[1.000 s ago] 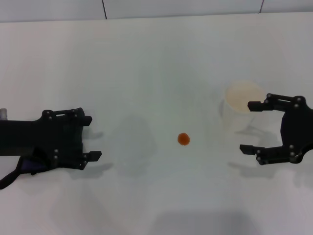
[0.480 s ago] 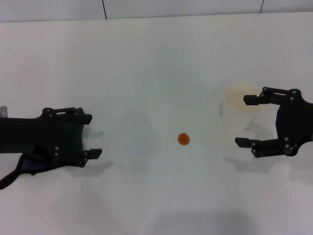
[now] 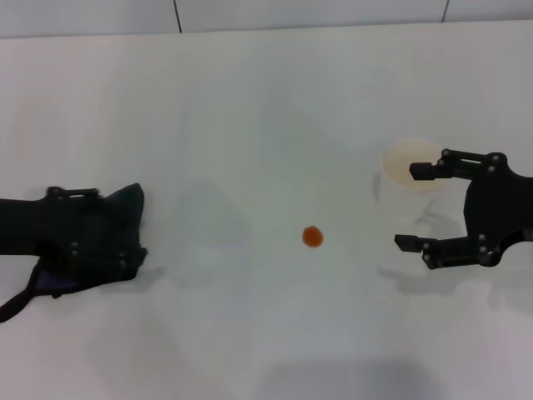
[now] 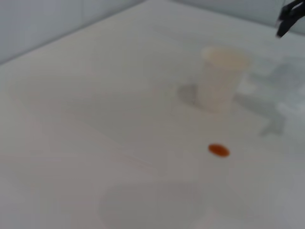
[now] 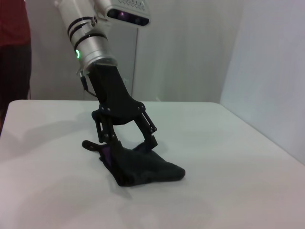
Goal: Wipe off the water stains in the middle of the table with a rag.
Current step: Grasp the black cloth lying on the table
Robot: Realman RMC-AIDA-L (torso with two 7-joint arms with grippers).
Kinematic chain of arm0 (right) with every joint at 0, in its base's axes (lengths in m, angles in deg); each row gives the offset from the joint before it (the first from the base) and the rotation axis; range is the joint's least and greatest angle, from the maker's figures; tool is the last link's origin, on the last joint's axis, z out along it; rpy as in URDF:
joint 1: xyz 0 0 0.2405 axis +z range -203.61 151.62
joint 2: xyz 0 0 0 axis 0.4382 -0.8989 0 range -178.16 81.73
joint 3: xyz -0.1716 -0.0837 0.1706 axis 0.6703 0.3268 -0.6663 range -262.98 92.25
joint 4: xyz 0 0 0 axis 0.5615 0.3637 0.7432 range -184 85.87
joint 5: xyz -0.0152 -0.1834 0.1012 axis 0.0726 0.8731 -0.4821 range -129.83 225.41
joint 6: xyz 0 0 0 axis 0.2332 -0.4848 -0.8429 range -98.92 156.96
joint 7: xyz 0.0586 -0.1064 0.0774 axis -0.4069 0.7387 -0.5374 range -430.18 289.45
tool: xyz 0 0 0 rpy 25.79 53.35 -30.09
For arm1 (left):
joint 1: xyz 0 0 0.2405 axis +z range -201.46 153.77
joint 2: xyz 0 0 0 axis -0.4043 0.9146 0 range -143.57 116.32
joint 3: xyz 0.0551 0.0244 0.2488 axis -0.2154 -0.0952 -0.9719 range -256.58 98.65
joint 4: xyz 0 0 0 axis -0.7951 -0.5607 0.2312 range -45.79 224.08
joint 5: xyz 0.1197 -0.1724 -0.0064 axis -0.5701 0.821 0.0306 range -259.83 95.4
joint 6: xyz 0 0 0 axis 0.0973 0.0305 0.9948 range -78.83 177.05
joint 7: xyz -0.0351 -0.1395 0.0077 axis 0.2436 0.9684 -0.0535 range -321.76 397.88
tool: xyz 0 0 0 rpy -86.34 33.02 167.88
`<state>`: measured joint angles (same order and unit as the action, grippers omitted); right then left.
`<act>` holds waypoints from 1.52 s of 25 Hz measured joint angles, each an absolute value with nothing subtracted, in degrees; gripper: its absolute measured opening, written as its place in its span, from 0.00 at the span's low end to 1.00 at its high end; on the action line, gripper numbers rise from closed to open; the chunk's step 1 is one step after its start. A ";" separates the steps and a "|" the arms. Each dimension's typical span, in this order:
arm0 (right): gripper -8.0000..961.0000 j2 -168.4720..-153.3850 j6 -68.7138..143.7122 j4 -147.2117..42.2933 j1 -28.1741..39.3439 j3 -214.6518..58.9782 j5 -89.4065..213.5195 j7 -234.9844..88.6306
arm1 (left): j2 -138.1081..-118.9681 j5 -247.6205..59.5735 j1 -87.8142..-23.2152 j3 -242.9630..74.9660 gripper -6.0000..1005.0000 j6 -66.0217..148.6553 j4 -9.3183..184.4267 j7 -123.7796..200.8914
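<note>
At the left edge of the head view, the left gripper (image 3: 125,237) has its fingers open over the rag (image 3: 112,229), which lies on the white table (image 3: 250,108). The orange-red water stain (image 3: 312,237) sits at centre frame, well apart from the rag. At right, the right gripper (image 3: 414,207) hangs with fingers spread wide and nothing in them, just beside the whitish cup (image 3: 400,179).

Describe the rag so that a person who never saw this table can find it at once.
On the white table, look to the robot's left side, far from the orange stain and the pale cup. The left gripper is open over the rag. It is the only soft dark cloth there, with a purple patch.
</note>
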<state>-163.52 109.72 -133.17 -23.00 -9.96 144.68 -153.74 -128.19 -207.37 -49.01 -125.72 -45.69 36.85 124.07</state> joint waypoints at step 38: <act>0.91 -163.62 110.30 -133.98 -23.16 -8.19 141.91 -154.84 | -125.16 -219.83 -52.82 -118.02 0.85 -39.28 42.04 127.88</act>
